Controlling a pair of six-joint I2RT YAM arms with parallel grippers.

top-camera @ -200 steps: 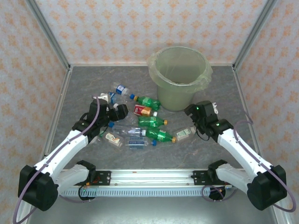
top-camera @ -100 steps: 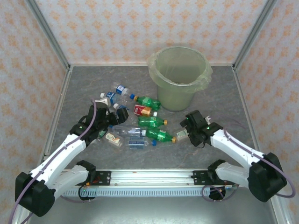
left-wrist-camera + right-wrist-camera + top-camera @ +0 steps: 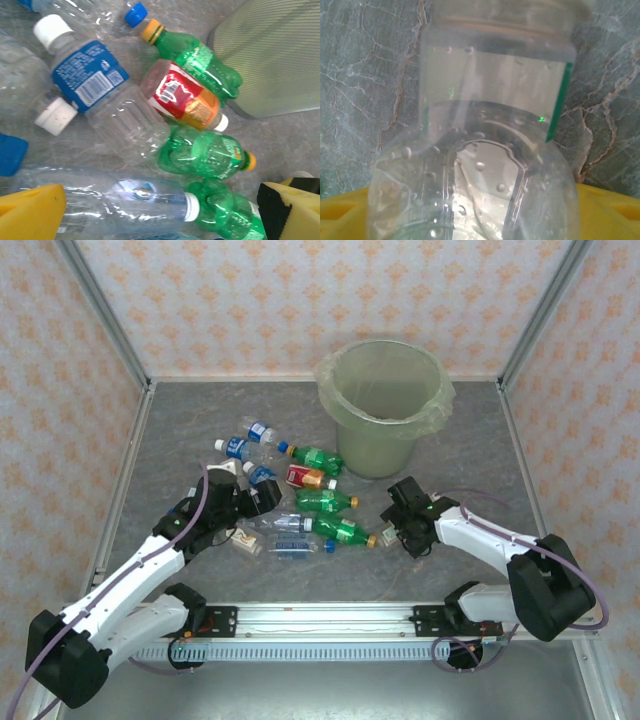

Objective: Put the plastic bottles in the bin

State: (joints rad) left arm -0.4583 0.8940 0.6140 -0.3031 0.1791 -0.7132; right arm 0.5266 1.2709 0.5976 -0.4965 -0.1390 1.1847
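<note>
At the right gripper [image 3: 397,527], a clear bottle [image 3: 485,150] shows inner droplets.

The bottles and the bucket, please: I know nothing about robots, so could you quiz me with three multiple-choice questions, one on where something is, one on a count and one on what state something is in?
1. Where does the bin stand?
A) at the near edge, between the arms' bases
B) on the far side of the table, beyond the bottles
C) lying among the bottles

2. How many green bottles lie on the table?
A) one
B) six
C) three

3. What state is the left hand in?
A) open, holding nothing
B) shut on a green bottle
C) shut on the bin's rim

Answers:
1 B: in the top view the bin stands upright behind the whole cluster of bottles.
2 C: three green bodies show in the top view, all near the middle of the table.
3 A: in the left wrist view its yellow fingers sit wide apart over the bottles.
</note>
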